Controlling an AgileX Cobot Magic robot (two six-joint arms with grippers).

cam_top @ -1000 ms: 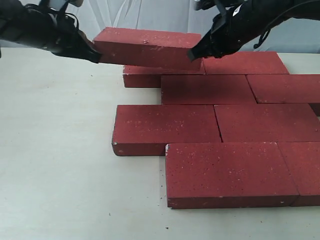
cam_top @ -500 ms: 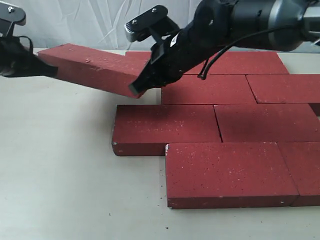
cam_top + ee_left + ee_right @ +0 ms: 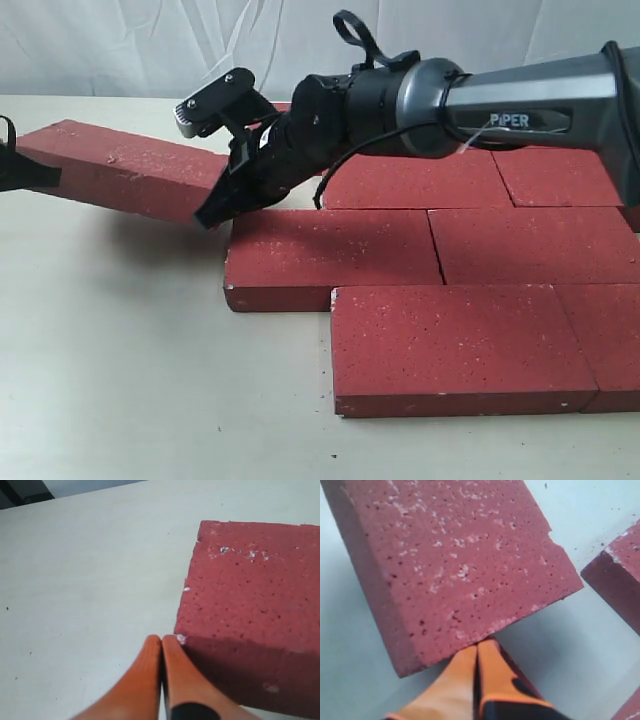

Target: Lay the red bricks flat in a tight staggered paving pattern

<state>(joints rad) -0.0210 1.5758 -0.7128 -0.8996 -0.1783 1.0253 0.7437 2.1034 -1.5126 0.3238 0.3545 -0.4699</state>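
I have one dark-red, white-flecked rectangular paving brick (image 3: 120,172) pinched end to end between my two arms. It sits tilted over the pale tabletop (image 3: 120,380) toward its left edge, its right end just beside the laid field; it is lifted clear. The left jaws are clenched on nothing, their orange fingertips (image 3: 150,675) butting one end, and the right jaws, likewise clenched and empty, press the other. At least six other red bricks (image 3: 460,345) lie flat in tight offset rows toward the right edge, while the far row hides behind the right arm (image 3: 430,90). I judge the paving mostly done: this brick has yet to go down flat and snug.
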